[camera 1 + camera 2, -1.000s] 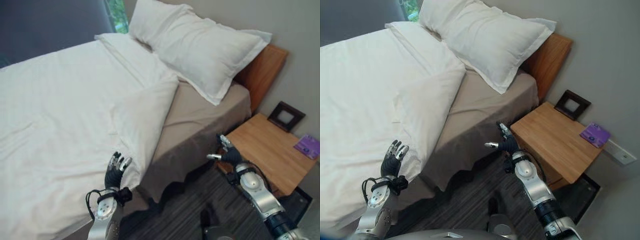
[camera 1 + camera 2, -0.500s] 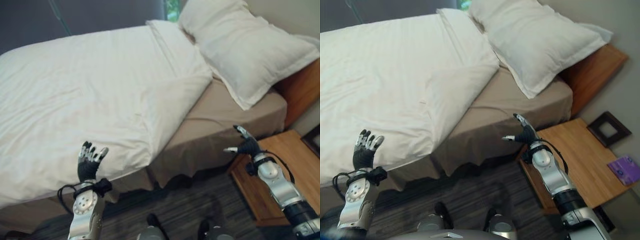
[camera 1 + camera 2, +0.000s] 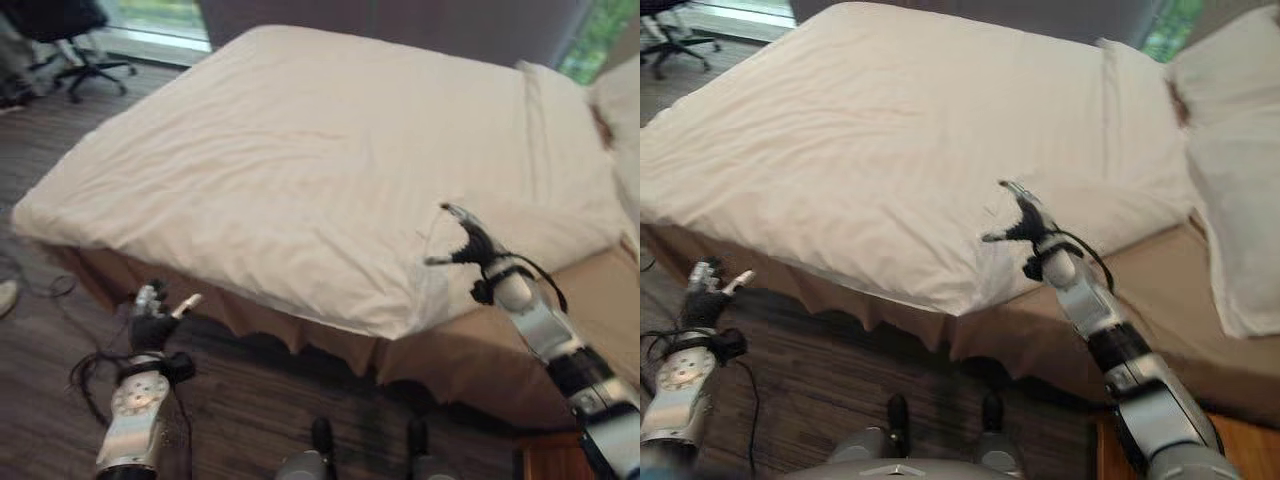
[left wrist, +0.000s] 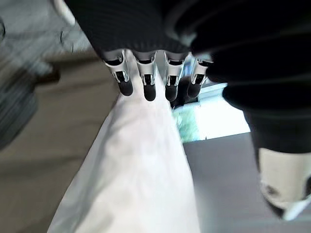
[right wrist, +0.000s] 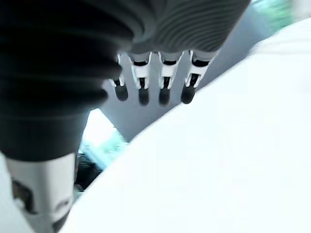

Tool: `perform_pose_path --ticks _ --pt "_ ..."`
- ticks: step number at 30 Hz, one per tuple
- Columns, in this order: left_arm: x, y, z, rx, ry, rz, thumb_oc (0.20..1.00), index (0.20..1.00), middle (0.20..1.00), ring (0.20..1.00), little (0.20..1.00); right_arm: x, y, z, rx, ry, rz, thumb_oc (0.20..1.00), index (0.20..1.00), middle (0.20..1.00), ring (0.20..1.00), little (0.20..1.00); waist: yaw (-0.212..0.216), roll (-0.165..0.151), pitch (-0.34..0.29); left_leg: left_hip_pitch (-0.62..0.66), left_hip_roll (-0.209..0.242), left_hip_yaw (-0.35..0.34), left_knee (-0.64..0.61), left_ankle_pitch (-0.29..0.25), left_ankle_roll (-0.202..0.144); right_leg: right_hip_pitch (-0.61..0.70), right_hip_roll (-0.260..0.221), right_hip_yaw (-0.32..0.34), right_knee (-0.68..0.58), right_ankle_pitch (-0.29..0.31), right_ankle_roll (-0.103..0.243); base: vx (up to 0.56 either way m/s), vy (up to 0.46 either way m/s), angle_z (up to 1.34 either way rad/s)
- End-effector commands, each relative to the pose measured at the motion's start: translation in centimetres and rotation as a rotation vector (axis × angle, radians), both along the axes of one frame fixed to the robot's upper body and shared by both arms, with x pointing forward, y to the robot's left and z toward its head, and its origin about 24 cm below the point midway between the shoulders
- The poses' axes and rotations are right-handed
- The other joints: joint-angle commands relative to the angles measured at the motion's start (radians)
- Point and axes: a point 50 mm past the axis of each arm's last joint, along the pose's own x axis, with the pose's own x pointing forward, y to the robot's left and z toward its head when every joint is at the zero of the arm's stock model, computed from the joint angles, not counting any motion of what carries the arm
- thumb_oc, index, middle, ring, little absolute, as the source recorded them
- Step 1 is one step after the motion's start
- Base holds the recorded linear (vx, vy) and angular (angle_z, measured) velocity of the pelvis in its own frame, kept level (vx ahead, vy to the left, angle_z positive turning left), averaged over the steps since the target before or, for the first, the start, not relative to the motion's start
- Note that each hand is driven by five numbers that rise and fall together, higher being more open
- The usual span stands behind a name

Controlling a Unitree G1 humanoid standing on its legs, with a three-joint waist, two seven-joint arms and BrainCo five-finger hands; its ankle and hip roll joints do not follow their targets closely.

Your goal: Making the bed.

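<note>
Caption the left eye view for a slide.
Both hands open: right hand over the white duvet's folded edge, left hand low beside the bed.

Nothing to read here: I can't make out any text, label, number or sign anywhere in front of me, whether on the bedding, the floor or my own hands.

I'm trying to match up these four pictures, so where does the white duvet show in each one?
Left eye view: the duvet covers the bed across the middle.
Right eye view: the same spread, set further left.
Left wrist view: a white strip past the left hand.
Right wrist view: the broad white surface beyond the right hand.
Shared landmark: the right hand above the duvet's near corner.
</note>
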Motion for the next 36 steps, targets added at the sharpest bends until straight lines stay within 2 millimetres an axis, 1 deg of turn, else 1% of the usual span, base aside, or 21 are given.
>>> perform_pose_path --ticks 1,3,6,10,11,12,13,14,16,17,18,19,21,22,26,27,29,30,31,33,36 --pt "2.0 0.6 3.7 0.074 -0.134 -0.047 1.000 1.000 1.000 1.000 1.000 1.6 0.1 4.6 -0.080 -0.170 -0.044 1.000 1.000 1.000 1.000 1.000 -0.013 -0.043 0.002 0.095 0.118 -0.010 0.008 -0.074 -0.065 -0.014 -0.059 -0.028 0.026 -0.018 0.002 0.07 -0.122 0.11" --pt "2.1 1.1 4.1 0.073 -0.149 -0.037 1.000 1.000 1.000 1.000 1.000 2.6 -0.1 5.4 -0.166 -0.183 -0.078 1.000 1.000 1.000 1.000 1.000 -0.004 -0.037 0.006 0.083 0.127 -0.015 0.003 -0.063 -0.074 -0.017 -0.054 -0.038 0.023 -0.018 0.001 0.02 -0.106 -0.27" --pt "2.2 1.9 5.0 0.087 -0.177 -0.022 1.000 1.000 1.000 1.000 1.000 3.7 -0.3 7.6 -0.299 -0.227 -0.122 1.000 1.000 1.000 1.000 1.000 0.012 -0.027 0.020 0.055 0.141 -0.025 0.003 -0.047 -0.088 -0.034 -0.042 -0.045 0.023 -0.022 -0.002 -0.02 -0.105 -0.16" --pt "2.9 2.3 6.5 0.092 -0.238 -0.022 1.000 1.000 1.000 1.000 1.000 4.8 -1.5 9.8 -0.435 -0.261 -0.207 1.000 1.000 1.000 1.000 1.000 0.030 -0.013 0.049 0.000 0.155 -0.044 0.003 -0.024 -0.105 -0.072 -0.030 -0.052 0.023 -0.022 -0.005 -0.05 -0.093 0.01" --pt "3.0 2.3 6.5 0.090 -0.241 -0.021 1.000 1.000 1.000 1.000 1.000 4.9 -1.5 9.9 -0.436 -0.264 -0.207 1.000 1.000 1.000 1.000 1.000 0.029 -0.011 0.049 -0.003 0.156 -0.045 0.003 -0.023 -0.105 -0.075 -0.029 -0.052 0.023 -0.022 -0.006 -0.08 -0.098 0.07" --pt "3.2 2.6 7.3 0.082 -0.281 -0.016 1.000 1.000 1.000 1.000 1.000 5.1 -2.4 11.1 -0.499 -0.282 -0.256 1.000 1.000 1.000 1.000 1.000 0.037 -0.001 0.064 -0.037 0.161 -0.051 0.003 -0.009 -0.113 -0.099 -0.023 -0.058 0.023 -0.023 -0.009 -0.05 -0.064 0.07" --pt "3.2 2.5 7.3 0.081 -0.282 -0.016 1.000 1.000 1.000 1.000 1.000 5.1 -2.4 11.1 -0.499 -0.282 -0.255 1.000 1.000 1.000 1.000 1.000 0.037 -0.001 0.063 -0.038 0.161 -0.052 0.003 -0.009 -0.113 -0.100 -0.023 -0.059 0.023 -0.022 -0.009 -0.08 -0.145 0.11" --pt "3.5 2.6 7.9 0.073 -0.316 -0.016 1.000 1.000 1.000 1.000 1.000 5.3 -3.1 11.3 -0.518 -0.279 -0.291 1.000 1.000 1.000 1.000 1.000 0.041 0.007 0.078 -0.069 0.168 -0.060 0.003 0.004 -0.121 -0.126 -0.017 -0.059 0.023 -0.021 -0.010 -0.03 -0.085 0.15" --pt "3.5 2.8 7.8 0.071 -0.313 -0.013 1.000 1.000 1.000 1.000 1.000 5.3 -3.5 11.4 -0.539 -0.280 -0.302 1.000 1.000 1.000 1.000 1.000 0.042 0.011 0.081 -0.085 0.172 -0.063 0.003 0.009 -0.125 -0.139 -0.016 -0.062 0.023 -0.020 -0.010 -0.02 -0.112 0.20" --pt "6.5 2.3 6.8 0.088 -0.225 0.009 1.000 1.000 1.000 1.000 1.000 5.9 -2.4 9.9 -0.552 -0.234 -0.301 1.000 1.000 1.000 1.000 1.000 0.017 0.011 0.087 -0.105 0.180 -0.056 0.003 0.018 -0.134 -0.162 -0.009 -0.058 0.023 -0.016 -0.007 -0.02 -0.148 0.14" --pt "8.4 1.8 8.7 0.083 -0.285 -0.004 1.000 1.000 1.000 1.000 1.000 6.1 -2.7 10.2 -0.585 -0.237 -0.332 1.000 1.000 1.000 1.000 1.000 0.026 0.015 0.089 -0.124 0.183 -0.063 0.003 0.024 -0.139 -0.178 -0.004 -0.060 0.023 -0.014 -0.007 -0.03 -0.161 0.15" --pt "9.3 1.6 9.7 0.041 -0.334 0.010 1.000 1.000 1.000 1.000 1.000 6.3 -3.1 9.8 -0.595 -0.212 -0.357 1.000 1.000 1.000 1.000 1.000 0.025 0.015 0.093 -0.137 0.186 -0.065 0.003 0.031 -0.145 -0.188 -0.001 -0.060 0.023 -0.014 -0.005 -0.04 -0.153 0.11" --pt "12.2 0.1 10.9 -0.013 -0.344 -0.004 1.000 1.000 1.000 1.000 1.000 6.7 -2.6 9.7 -0.621 -0.187 -0.372 1.000 1.000 1.000 1.000 1.000 0.013 0.018 0.102 -0.171 0.192 -0.075 0.003 0.050 -0.155 -0.218 0.007 -0.058 0.023 -0.010 -0.004 -0.06 -0.167 0.19" --pt "13.7 -0.7 11.9 -0.011 -0.337 -0.020 1.000 1.000 1.000 1.000 1.000 6.9 -2.6 9.9 -0.635 -0.185 -0.388 1.000 1.000 1.000 1.000 1.000 0.012 0.021 0.109 -0.191 0.194 -0.079 0.003 0.057 -0.158 -0.235 0.010 -0.060 0.023 -0.007 -0.004 -0.07 -0.152 0.23" --pt "17.3 -3.2 15.0 -0.006 -0.300 -0.064 1.000 1.000 1.000 1.000 1.000 7.2 -2.4 9.4 -0.666 -0.131 -0.422 1.000 1.000 1.000 1.000 1.000 0.001 0.042 0.128 -0.236 0.206 -0.076 0.003 0.073 -0.171 -0.272 0.016 -0.053 0.023 -0.007 0.001 -0.07 -0.103 0.04" --pt "17.4 -3.2 15.1 -0.005 -0.302 -0.065 1.000 1.000 1.000 1.000 1.000 7.2 -2.4 9.4 -0.665 -0.132 -0.423 1.000 1.000 1.000 1.000 1.000 0.003 0.042 0.129 -0.237 0.206 -0.076 0.003 0.073 -0.171 -0.273 0.016 -0.053 0.023 -0.007 0.001 -0.06 -0.073 -0.11" --pt "18.4 -4.4 15.2 -0.020 -0.263 -0.081 1.000 1.000 1.000 1.000 1.000 7.2 -2.5 7.8 -0.668 -0.066 -0.431 1.000 1.000 1.000 1.000 1.000 -0.007 0.057 0.137 -0.254 0.209 -0.073 0.003 0.088 -0.173 -0.296 0.020 -0.042 0.023 0.002 0.001 -0.10 -0.067 -0.12" --pt "18.7 -4.9 15.1 -0.007 -0.239 -0.093 1.000 1.000 1.000 1.000 1.000 7.2 -2.7 7.2 -0.671 -0.043 -0.439 0.501 0.501 0.501 0.501 0.501 -0.007 0.063 0.137 -0.249 0.211 -0.067 0.003 0.085 -0.174 -0.295 0.021 -0.037 0.023 0.000 0.002 -0.05 -0.025 -0.10" --pt "18.7 -4.9 15.1 -0.007 -0.239 -0.093 1.000 1.000 1.000 1.000 1.000 7.2 -2.7 7.2 -0.671 -0.043 -0.439 0.200 0.200 0.200 0.200 0.200 -0.007 0.063 0.137 -0.249 0.211 -0.067 0.003 0.085 -0.174 -0.295 0.021 -0.037 0.023 0.000 0.002 -0.04 -0.010 -0.11" --pt "19.1 -5.8 14.5 -0.004 -0.204 -0.118 1.000 1.000 1.000 1.000 1.000 7.1 -3.3 6.3 -0.698 -0.009 -0.457 0.200 0.200 0.200 0.200 0.200 -0.019 0.074 0.139 -0.239 0.213 -0.057 0.003 0.087 -0.174 -0.295 0.018 -0.026 0.023 0.002 0.003 -0.08 0.006 -0.09" --pt "19.2 -6.2 14.6 -0.002 -0.200 -0.120 1.000 1.000 1.000 1.000 1.000 7.1 -3.3 6.4 -0.687 -0.012 -0.460 0.200 0.200 0.200 0.200 0.200 -0.032 0.077 0.136 -0.219 0.210 -0.049 0.003 0.082 -0.171 -0.285 0.017 -0.017 0.023 0.001 0.003 -0.04 0.060 -0.05"
